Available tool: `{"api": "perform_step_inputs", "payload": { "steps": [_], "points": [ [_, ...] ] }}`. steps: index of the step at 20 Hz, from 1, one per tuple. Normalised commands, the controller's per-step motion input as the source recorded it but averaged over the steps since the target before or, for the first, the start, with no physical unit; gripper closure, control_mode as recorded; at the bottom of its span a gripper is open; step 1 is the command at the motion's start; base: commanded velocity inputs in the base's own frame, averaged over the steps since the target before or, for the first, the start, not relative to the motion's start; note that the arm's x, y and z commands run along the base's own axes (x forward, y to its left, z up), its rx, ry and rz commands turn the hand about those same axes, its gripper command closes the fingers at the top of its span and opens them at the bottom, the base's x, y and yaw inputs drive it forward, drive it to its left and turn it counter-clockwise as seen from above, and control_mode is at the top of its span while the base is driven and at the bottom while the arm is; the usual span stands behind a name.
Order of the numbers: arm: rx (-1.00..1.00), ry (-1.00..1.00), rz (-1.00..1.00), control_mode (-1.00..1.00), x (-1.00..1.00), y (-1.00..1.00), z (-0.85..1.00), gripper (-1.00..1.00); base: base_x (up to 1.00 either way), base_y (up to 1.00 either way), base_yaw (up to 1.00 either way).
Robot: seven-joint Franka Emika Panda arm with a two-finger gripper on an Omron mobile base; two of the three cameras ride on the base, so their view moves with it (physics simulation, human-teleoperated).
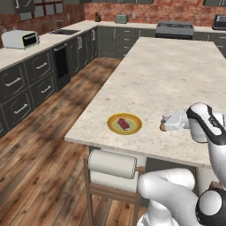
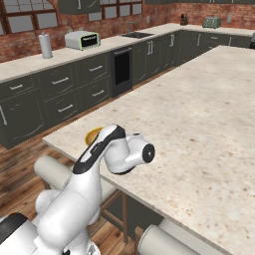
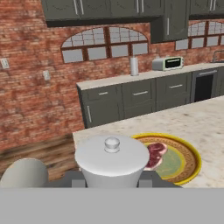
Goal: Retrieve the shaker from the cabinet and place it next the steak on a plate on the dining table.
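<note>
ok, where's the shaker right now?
In the gripper, low over the dining table just right of the plate in the left base view; in the hand view the shaker fronts the steak.

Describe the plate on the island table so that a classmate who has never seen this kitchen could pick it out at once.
Find the long pale stone dining table in the middle of the kitchen. Near its front edge lies a small round plate. Its yellow-orange rim, greenish centre and the dark red steak on it set it apart.

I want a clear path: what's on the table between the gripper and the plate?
Nothing: bare table between the gripper, shut on the shaker, and the plate, in the left base view.
</note>
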Motion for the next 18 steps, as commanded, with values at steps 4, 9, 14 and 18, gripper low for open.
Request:
{"api": "perform_step_inputs", "payload": {
  "steps": [4, 9, 14, 18],
  "points": [
    [0.0, -0.02, 0.0, -1.0, 0.37, 0.0, -0.26, 1.0, 0.0, 0.0, 0.0],
    [0.0, -0.03, 0.0, -1.0, 0.33, -0.05, -0.28, 1.0, 0.0, 0.0, 0.0],
    [0.0, -0.03, 0.0, -1.0, 0.27, -0.2, -0.29, 1.0, 0.0, 0.0, 0.0],
    [0.0, 0.0, 0.0, -1.0, 0.34, -0.09, -0.24, 1.0, 0.0, 0.0, 0.0]
  ]
}}
